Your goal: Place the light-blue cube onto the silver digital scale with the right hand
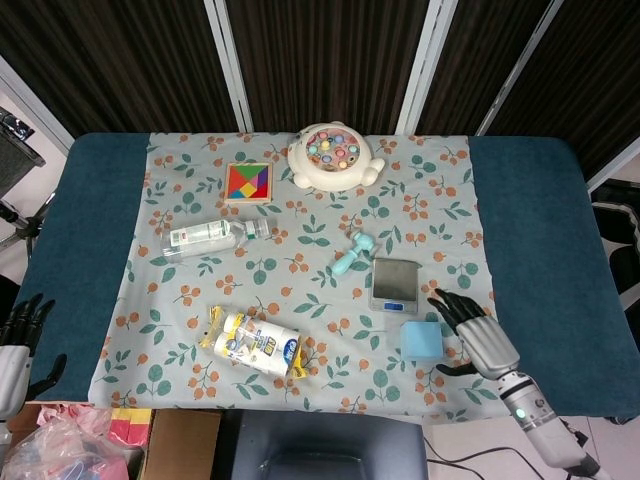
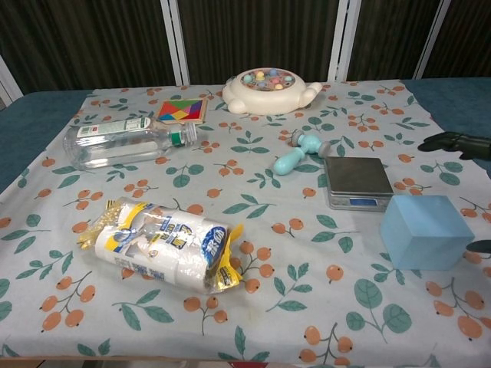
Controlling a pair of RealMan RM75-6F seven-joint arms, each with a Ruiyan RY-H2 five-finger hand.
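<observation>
One light-blue cube sits on the floral cloth near the desk's front edge, just in front of the silver digital scale and not on it. The cube is a plain pale block with flat matte faces and soft edges, resting square on the cloth; in the chest view it stands close to the scale's front right corner. The right hand hovers just to the cube's right, its dark fingers spread apart and holding nothing; the thumb reaches toward the cube's near side, and whether it touches cannot be told. The scale's steel platform is bare. A small teal toy hammer lies beyond the scale. Further left, a wrapped pack with blue and yellow print lies on its side, and a clear plastic bottle lies flat behind it. At the back are a coloured tangram puzzle and a round cream fishing-game toy. The left hand rests off the desk's left front corner, fingers apart, empty.
</observation>
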